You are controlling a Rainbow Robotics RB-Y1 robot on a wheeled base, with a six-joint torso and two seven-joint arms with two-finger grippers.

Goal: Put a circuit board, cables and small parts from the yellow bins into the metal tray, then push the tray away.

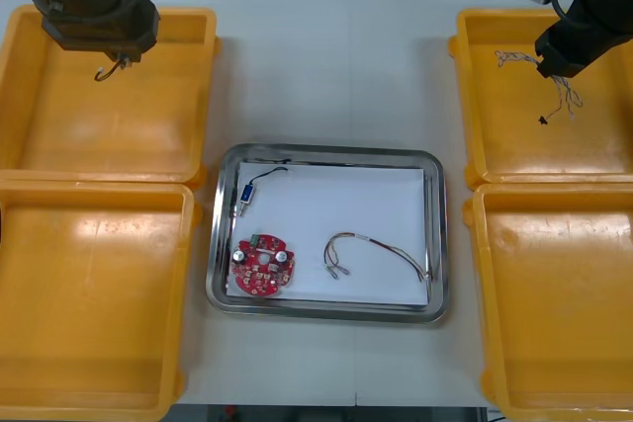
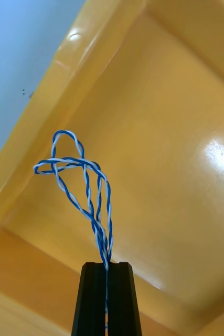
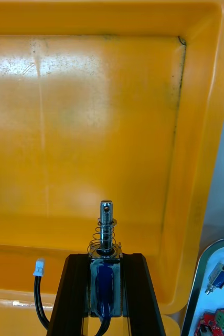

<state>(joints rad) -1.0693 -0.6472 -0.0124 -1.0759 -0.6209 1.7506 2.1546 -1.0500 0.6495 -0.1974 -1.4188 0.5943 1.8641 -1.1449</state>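
Over the far left yellow bin (image 1: pixel 109 126), my left gripper (image 1: pixel 121 54) (image 3: pixel 105 273) is shut on a small metal part (image 3: pixel 106 247) with a blue body, a spring and a pin; its black lead (image 3: pixel 39 294) ends in a white plug. Above the far right yellow bin (image 1: pixel 524 145), my right gripper (image 1: pixel 552 68) (image 2: pixel 107 273) is shut on a twisted blue and white cable (image 2: pixel 85 194) (image 1: pixel 567 96) that hangs looped off the bin floor. The metal tray (image 1: pixel 326 308), white inside, holds a round red circuit board (image 1: pixel 262 264), a small metal part (image 1: pixel 244 195) and a red and yellow cable (image 1: pixel 376 249).
Two near yellow bins (image 1: pixel 94 294) (image 1: pixel 564 294) flank the tray. The tray's corner (image 3: pixel 203 278) lies just beyond the left bin's wall (image 3: pixel 195 157) in the left wrist view. Bare table (image 1: pixel 336 66) stretches beyond the tray.
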